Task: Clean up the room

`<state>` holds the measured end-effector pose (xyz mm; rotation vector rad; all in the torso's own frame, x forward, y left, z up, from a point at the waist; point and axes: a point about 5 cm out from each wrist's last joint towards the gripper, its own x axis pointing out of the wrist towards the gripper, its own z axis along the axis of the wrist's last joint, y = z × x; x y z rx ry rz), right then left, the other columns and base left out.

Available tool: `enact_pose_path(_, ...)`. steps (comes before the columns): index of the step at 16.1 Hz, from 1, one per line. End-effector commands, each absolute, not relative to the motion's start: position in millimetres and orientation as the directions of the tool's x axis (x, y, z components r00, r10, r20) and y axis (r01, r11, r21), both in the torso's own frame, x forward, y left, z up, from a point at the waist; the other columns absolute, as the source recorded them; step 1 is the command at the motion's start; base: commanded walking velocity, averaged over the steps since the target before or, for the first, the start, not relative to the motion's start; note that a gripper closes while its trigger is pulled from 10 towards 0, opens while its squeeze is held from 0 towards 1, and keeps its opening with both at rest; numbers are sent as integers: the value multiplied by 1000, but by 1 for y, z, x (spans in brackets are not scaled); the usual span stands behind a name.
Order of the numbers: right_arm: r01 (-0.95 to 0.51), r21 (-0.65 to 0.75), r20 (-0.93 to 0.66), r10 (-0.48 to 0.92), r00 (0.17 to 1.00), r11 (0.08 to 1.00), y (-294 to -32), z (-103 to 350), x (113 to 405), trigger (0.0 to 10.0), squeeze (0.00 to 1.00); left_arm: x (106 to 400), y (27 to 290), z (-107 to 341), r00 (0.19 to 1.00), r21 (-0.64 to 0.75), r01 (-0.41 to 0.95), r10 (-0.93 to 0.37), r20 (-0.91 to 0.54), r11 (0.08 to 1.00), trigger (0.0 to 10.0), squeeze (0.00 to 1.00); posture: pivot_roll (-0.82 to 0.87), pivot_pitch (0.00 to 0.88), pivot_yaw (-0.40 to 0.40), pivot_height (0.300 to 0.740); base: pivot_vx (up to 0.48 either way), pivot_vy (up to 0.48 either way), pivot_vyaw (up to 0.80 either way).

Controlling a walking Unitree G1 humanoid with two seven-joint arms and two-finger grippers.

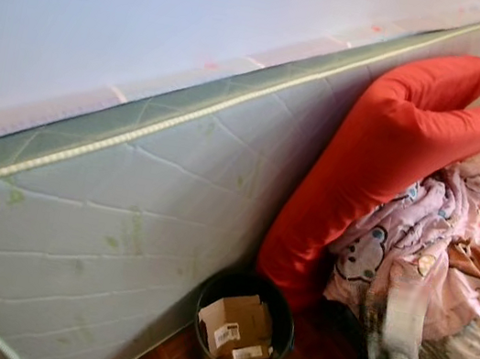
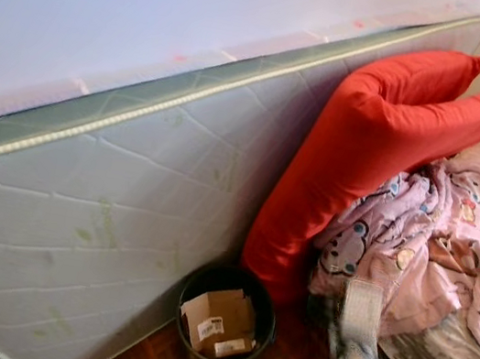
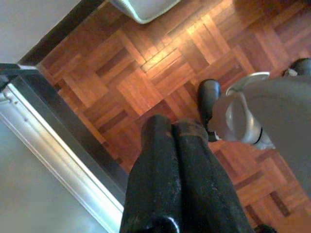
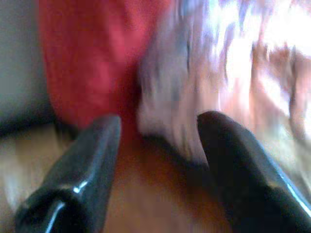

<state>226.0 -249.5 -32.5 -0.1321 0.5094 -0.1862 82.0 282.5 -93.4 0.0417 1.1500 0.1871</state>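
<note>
A pale grey-green quilted mattress bears faint green blotches and a cream corded edge. The long pillow beside it is plain bright red. The blanket is soft pink, printed with cartoon figures in blue, brown and white. The bin is black, and the cardboard box in it is tan with white labels. The parquet floor is reddish-brown in a basket-weave pattern. The left gripper has glossy black fingers, as does the right gripper.
</note>
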Motion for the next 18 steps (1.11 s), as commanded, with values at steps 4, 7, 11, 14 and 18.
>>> enact_pose_path(4, 105, -58, -875, -101, 474, 993, -227, -97, 132, 10000, 0, 81, 283, -94, 380, 138, -107, 168, -910, 985, 10000, 0, -75, 0, -30, 740, 0, 0, 0)
enact_pose_path(7, 300, -26, -904, -151, 400, 953, -220, -106, 112, 10000, 0, 83, 284, -93, 383, 141, -103, 170, -908, 985, 10000, 0, -81, 0, -20, 740, 0, 0, 0)
enact_pose_path(11, 231, 20, -877, -94, 472, 973, -216, -97, 142, 10000, 0, 83, 283, -93, 382, 140, -100, 167, -909, 985, 10000, 0, -81, 0, -23, 740, 0, 0, 0)
enact_pose_path(14, 219, 19, -864, -94, 494, 976, -223, -91, 154, 10000, 0, 83, 283, -93, 385, 136, -101, 165, -908, 985, 10000, 0, -83, 0, -26, 740, 0, 0, 0)
enact_pose_path(18, 109, 23, -870, -34, 491, 994, -216, -92, 155, 10000, 0, 84, 283, -93, 388, 141, -108, 172, -905, 984, 10000, 0, -75, 0, -29, 740, 0, 0, 0)
